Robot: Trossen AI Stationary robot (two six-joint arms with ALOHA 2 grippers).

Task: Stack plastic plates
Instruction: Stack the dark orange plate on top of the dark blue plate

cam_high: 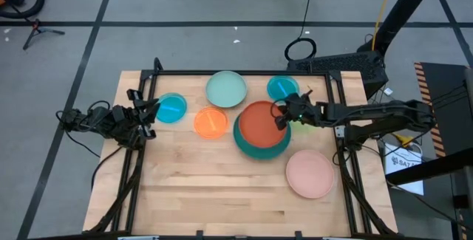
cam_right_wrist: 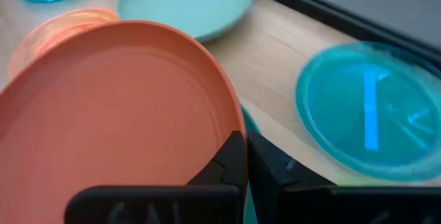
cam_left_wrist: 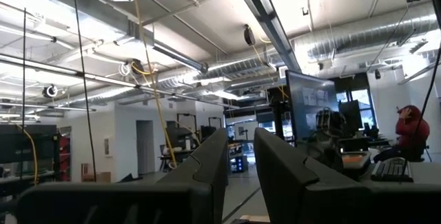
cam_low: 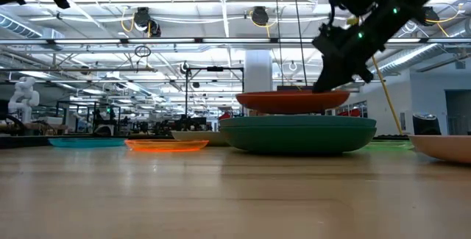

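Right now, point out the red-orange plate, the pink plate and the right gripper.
red-orange plate [cam_high: 260,122], high view, its centre.
pink plate [cam_high: 310,173], high view, its centre.
right gripper [cam_high: 281,116], high view, fingertips at the red-orange plate's rim.

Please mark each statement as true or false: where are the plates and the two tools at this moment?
1. The right tool grips the rim of the red-orange plate. True.
2. The red-orange plate is above the pink plate. False: it is above the teal plate; the pink plate lies alone, nearer the front edge of the table.
3. The left tool holds a blue plate. False: it holds nothing and waits beside the blue plate at the left.
4. The orange plate lies between that blue plate and the teal plate. True.
5. The pale mint plate lies on the stack. False: it lies alone on the table.
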